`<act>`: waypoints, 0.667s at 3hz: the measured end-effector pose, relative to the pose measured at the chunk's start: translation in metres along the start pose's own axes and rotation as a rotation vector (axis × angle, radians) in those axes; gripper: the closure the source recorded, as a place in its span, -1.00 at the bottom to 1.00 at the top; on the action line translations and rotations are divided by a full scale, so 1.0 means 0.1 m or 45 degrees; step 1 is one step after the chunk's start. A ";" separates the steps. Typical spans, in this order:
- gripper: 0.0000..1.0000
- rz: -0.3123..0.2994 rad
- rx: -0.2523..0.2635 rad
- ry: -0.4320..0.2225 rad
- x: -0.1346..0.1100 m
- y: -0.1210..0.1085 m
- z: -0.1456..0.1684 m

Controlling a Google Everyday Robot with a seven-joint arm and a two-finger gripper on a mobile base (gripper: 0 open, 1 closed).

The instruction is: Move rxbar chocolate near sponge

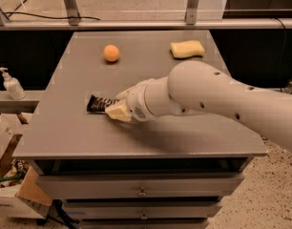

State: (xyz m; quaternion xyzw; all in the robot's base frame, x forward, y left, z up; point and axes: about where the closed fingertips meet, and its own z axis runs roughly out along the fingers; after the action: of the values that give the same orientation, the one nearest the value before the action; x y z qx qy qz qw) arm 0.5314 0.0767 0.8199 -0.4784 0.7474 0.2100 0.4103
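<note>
The rxbar chocolate (pixel 99 103), a flat black bar with white lettering, is at the left-front part of the grey table (pixel 151 132). My gripper (pixel 115 106) is at the bar's right end. One cream finger (pixel 118 113) lies on the near side of the bar and the other on the far side, shut on it. The bar's right end is hidden between them. The pale yellow sponge (pixel 187 48) lies at the table's far right, well away from the bar. My white arm reaches in from the right.
A round orange ball (pixel 111 53) sits at the far left-centre of the table. A pump bottle (pixel 11 84) stands on a shelf to the left. Cardboard boxes (pixel 12 185) are on the floor at the lower left. Drawers are below the tabletop.
</note>
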 end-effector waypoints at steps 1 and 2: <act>1.00 0.038 0.077 0.025 0.14 -0.22 -0.20; 1.00 0.068 0.184 0.063 0.26 -0.55 -0.46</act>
State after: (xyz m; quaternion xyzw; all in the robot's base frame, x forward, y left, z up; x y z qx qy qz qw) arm 0.5556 0.0048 0.8297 -0.4326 0.7830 0.1544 0.4194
